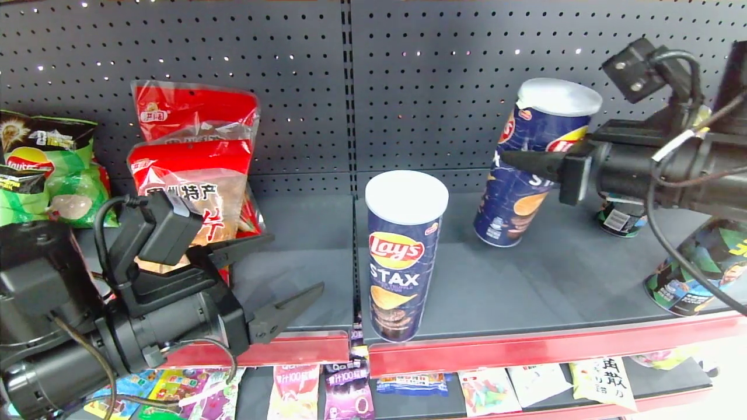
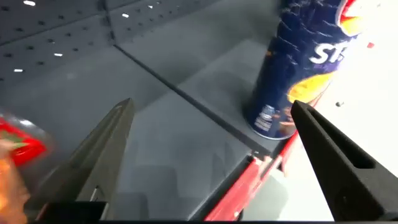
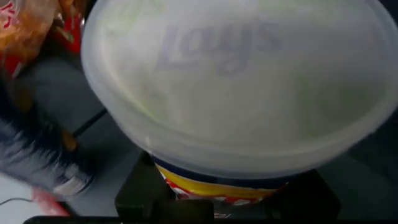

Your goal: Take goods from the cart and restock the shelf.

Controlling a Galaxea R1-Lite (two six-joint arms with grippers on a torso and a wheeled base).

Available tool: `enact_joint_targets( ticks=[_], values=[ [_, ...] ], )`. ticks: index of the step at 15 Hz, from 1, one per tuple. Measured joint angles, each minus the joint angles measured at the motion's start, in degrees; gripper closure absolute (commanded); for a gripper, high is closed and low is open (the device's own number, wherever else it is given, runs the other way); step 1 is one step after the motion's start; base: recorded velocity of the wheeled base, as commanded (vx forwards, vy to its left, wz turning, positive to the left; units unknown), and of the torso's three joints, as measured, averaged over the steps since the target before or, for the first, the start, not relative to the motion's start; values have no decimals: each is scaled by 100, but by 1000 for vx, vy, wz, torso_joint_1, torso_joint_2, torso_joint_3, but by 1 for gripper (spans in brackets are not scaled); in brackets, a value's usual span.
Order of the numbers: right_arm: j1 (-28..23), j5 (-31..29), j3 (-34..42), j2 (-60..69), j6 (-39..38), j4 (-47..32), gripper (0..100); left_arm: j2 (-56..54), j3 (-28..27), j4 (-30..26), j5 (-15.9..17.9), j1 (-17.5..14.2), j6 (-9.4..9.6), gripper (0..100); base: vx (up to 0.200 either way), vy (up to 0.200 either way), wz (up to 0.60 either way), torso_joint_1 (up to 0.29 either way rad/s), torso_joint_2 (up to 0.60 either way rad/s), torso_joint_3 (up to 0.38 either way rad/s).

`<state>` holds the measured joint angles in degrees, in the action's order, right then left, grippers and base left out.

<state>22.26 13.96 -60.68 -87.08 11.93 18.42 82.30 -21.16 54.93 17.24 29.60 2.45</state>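
Note:
A dark blue chips can [image 1: 402,256] with a white lid stands upright near the shelf's front edge; its lower part is in the left wrist view [image 2: 298,68]. My left gripper [image 1: 297,262] hangs open and empty to its left, over the front of the shelf board [image 2: 211,106]. Farther back and to the right, a second blue chips can [image 1: 513,204] leans to the right, its base at the shelf board. My right gripper [image 1: 528,160] is shut on its upper half. The right wrist view looks down on that can's white lid [image 3: 236,81].
Red snack bags [image 1: 192,157] and a green chip bag [image 1: 46,169] stand at the shelf's back left. Two dark cans [image 1: 694,274] [image 1: 621,219] sit at the right end. A red price rail [image 1: 525,347] edges the shelf [image 1: 560,280]; small packets [image 1: 350,391] lie on the level below.

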Motion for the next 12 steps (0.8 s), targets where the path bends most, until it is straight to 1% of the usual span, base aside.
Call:
enact_joint_targets(
  ticks=[2, 5, 8, 12],
  values=[
    [144, 2, -566, -597, -160, 132, 100, 116, -146, -6, -29, 118, -7, 0, 0, 0, 0, 0, 0, 0],
    [369, 29, -1150, -1246, -391, 172, 100, 216, -216, -16, -66, 146, -13, 0, 0, 0, 0, 0, 0, 0],
    [441, 271, -1503, -1753, -389, 163, 100, 245, -193, -24, -79, 138, -16, 0, 0, 0, 0, 0, 0, 0],
    [513, 295, -1875, -2163, -428, 163, 100, 306, -190, -28, -151, 110, -18, 0, 0, 0, 0, 0, 0, 0]
  ],
)
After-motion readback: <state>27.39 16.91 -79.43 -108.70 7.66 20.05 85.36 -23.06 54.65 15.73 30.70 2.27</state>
